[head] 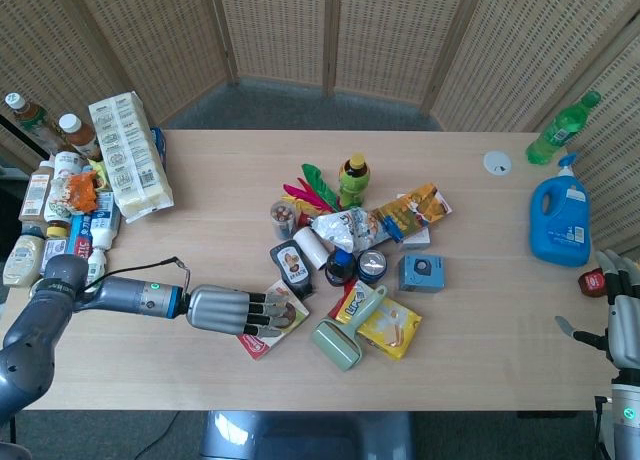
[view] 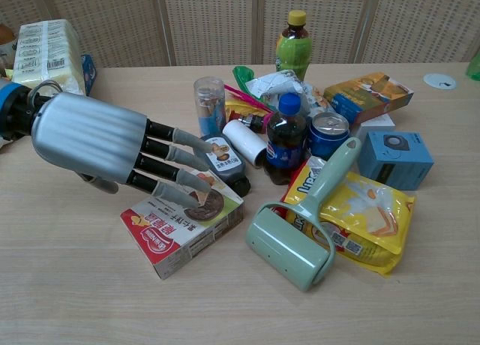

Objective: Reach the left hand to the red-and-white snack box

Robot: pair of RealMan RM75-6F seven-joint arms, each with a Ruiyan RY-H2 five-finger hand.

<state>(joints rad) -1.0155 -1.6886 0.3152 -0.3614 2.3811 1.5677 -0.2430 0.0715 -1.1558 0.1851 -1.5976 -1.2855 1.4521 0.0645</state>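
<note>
The red-and-white snack box [head: 256, 342] [view: 184, 233] lies flat near the table's front, at the left of the pile of goods. My left hand [head: 232, 311] [view: 105, 142] reaches in from the left, palm down and fingers stretched out and apart. Its fingertips [view: 201, 202] lie over the box's top face, at or just above it, and it grips nothing. In the head view the hand hides most of the box. My right hand [head: 621, 321] hangs past the table's right end with its fingers apart and nothing in them; the chest view does not show it.
A dark sauce bottle [view: 223, 159] lies just behind the box. A green lint roller [view: 298, 226] rests on a yellow snack bag [view: 367, 214] to the right. Cola bottle [view: 285, 139], can, tube and blue box [view: 395, 157] crowd behind. Bottles and packets line the left edge [head: 60, 220].
</note>
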